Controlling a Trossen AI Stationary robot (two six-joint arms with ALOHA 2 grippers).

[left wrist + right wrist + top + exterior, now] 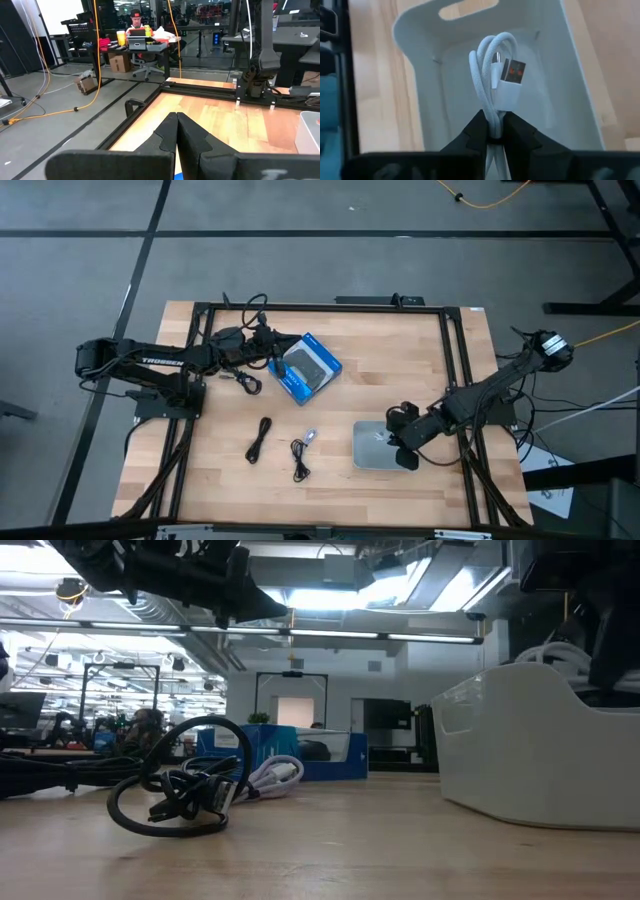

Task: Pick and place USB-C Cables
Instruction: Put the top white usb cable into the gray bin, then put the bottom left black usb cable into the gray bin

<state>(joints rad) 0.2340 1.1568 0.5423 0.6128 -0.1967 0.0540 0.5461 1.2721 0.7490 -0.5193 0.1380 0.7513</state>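
A whitish bundled USB cable [492, 70] is in my right gripper [494, 117], which is shut on it over the open white bin [420, 75] at the table's near right [368, 448]. My left gripper [176, 116] is shut and holds nothing. It hovers at the blue-and-black box [305, 367] on the far left [272, 358]. Two black cable bundles [260, 438] [299, 463] and a small whitish one [310, 437] lie flat on the wood in the near middle. Another black one [245, 379] lies beside the left arm. In the low view a black bundle [185, 790] is closest. My right gripper pinches the whitish cable bundle between its two fingers, across several strands near one end of the coil [492, 125]. The fingers point down into the bin. The looped end and the plug [510, 77] stick out past the fingertips, above the bin's floor.
The black frame rails [455, 360] run along the table's sides and far edge. The right arm's base [255, 82] stands at the right edge. A person sits at a desk [137, 30] far behind the table. Bare wood [390, 370] lies between the box and the bin.
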